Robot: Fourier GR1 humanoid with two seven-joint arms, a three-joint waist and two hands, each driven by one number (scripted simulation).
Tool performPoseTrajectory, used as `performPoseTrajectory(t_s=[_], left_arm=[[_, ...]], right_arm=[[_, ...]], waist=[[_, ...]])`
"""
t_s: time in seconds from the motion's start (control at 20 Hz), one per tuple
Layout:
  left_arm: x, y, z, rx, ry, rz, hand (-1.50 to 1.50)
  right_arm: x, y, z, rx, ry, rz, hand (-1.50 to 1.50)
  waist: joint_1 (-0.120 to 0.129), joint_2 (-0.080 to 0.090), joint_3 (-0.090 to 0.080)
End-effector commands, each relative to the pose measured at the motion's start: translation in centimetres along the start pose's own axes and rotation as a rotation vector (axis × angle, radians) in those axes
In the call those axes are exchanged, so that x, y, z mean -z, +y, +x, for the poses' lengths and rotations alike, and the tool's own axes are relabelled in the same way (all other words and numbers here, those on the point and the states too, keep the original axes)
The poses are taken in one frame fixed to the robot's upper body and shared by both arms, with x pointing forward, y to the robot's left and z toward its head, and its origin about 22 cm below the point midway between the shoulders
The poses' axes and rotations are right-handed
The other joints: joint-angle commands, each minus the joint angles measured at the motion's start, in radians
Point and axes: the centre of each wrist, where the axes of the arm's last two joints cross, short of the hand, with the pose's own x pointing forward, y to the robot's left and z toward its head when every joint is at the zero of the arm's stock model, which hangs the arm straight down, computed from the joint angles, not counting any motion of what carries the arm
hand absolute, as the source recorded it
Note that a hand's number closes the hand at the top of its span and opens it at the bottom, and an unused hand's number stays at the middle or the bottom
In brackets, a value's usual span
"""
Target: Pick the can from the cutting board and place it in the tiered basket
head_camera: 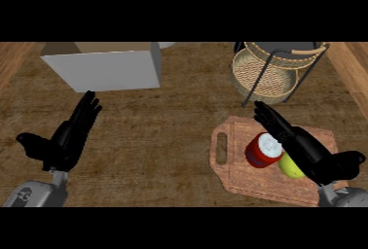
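Right hand (307,150) hovers over the board (241,175), fingers straight, just right of the can (263,150). Left hand (68,135) open, far left.

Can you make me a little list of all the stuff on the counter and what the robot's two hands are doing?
cutting board: brown, on the right side of the counter
can: red with a white top, on the cutting board
yellow fruit: on the board beside the can, partly hidden by the right hand
basket: woven, past the board's far end
box: grey, far left
left hand: open, at the left, holding nothing
right hand: open, over the board next to the can, not holding it
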Motion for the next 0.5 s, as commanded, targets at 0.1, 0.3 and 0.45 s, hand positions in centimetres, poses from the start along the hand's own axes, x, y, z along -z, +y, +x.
performPoseTrajectory(t_s=[0.1,0.3,0.45], left_arm=[[-1.0,0.1,-1.7,0.097,0.078,0.099,0.0],[-3.9,0.8,-5.1,0.12,0.219,0.198,0.0],[-4.6,-0.6,-6.2,0.121,0.246,0.215,0.0]], right_arm=[[0.1,-5.7,6.0,-0.135,-0.244,-0.197,1.5],[-4.2,-13.4,6.2,-0.461,-0.042,-0.69,1.5],[-4.1,-12.1,1.5,0.028,-0.109,-0.968,-1.5]], waist=[[0.02,0.034,-0.002],[-0.035,0.042,-0.013],[-0.008,0.037,0.001]])
